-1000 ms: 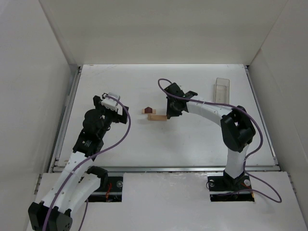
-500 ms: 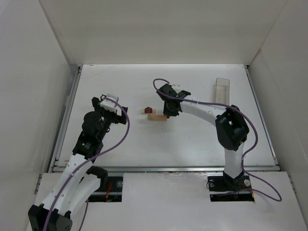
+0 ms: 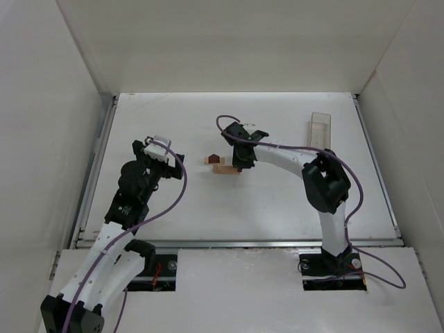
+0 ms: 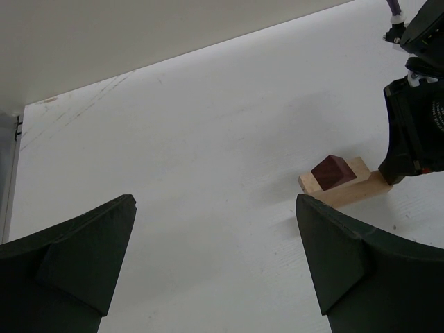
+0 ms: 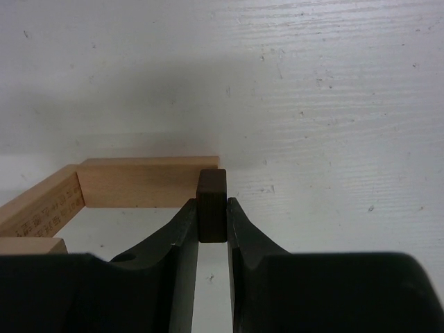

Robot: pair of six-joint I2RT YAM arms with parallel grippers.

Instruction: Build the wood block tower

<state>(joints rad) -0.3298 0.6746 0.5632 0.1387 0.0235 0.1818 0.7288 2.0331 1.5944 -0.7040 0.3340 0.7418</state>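
I am pinching a small dark block (image 5: 211,194) in my narrowed right gripper (image 5: 212,216), just beside the end of the tan bar (image 5: 139,182) at the middle of the worktop (image 3: 277,201), probably to seat it squarely there, while my left gripper (image 4: 215,208) is hanging wide open, well clear of the roof piece (image 4: 333,171).

Roof block (image 4: 331,170) on bars (image 4: 350,192), small block (image 5: 211,201) at their right end

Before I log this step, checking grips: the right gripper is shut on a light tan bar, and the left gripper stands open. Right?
Not quite: the right wrist view shows the right gripper shut on a small dark brown block instead. The left gripper does stand open.
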